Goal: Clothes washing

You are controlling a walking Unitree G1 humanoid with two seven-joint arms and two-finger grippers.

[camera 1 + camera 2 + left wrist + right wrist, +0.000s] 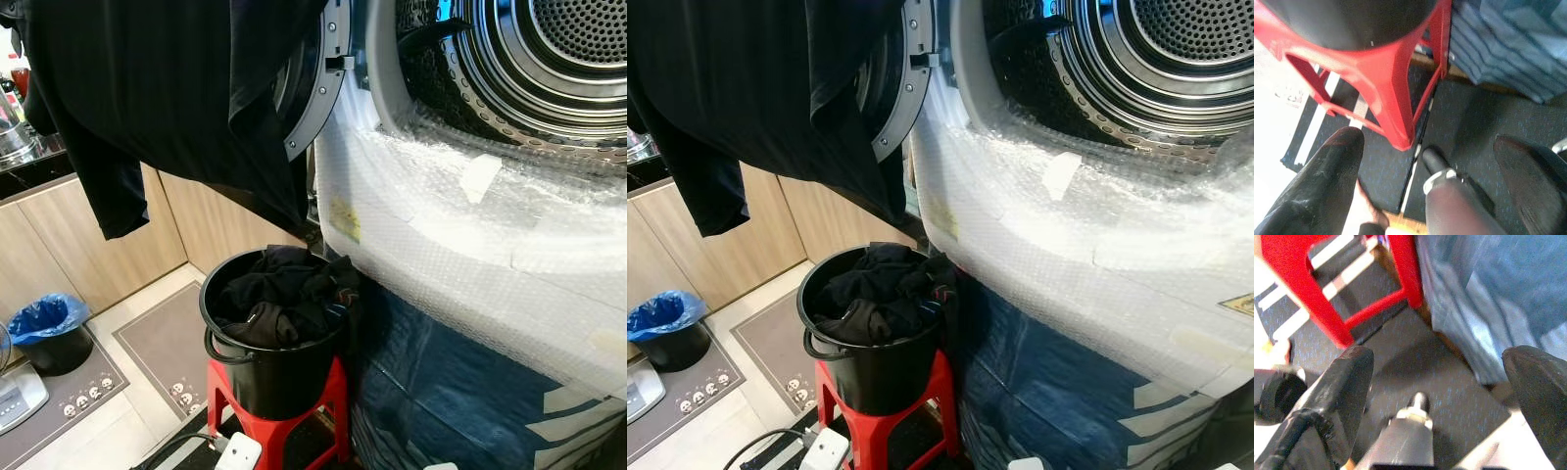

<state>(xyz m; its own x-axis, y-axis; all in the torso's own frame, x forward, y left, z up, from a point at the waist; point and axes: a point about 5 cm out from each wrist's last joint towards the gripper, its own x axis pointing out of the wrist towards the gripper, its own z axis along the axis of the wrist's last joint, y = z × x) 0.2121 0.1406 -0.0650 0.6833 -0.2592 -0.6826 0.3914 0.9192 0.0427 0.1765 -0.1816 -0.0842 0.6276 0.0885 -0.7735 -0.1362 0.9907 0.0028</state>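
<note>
Judging from the scene, the washing is barely under way. A black bucket (269,362) on a red stool (279,406) sits just beside the washing machine (470,245) and is heaped to the rim with dark clothes (284,294), so most of the load is not yet moved. The machine's door (318,69) stands open and the steel drum (534,59) looks empty as far as it shows. 1 dark garment (167,98) hangs high across the upper left of the head views, in front of the door; what holds it up is out of sight. Both arms hang low over the dark floor mat (1469,122): the left claw (1435,156) and the right claw (1442,382) each have their 2 fingers spread apart, grasping nothing.
</note>
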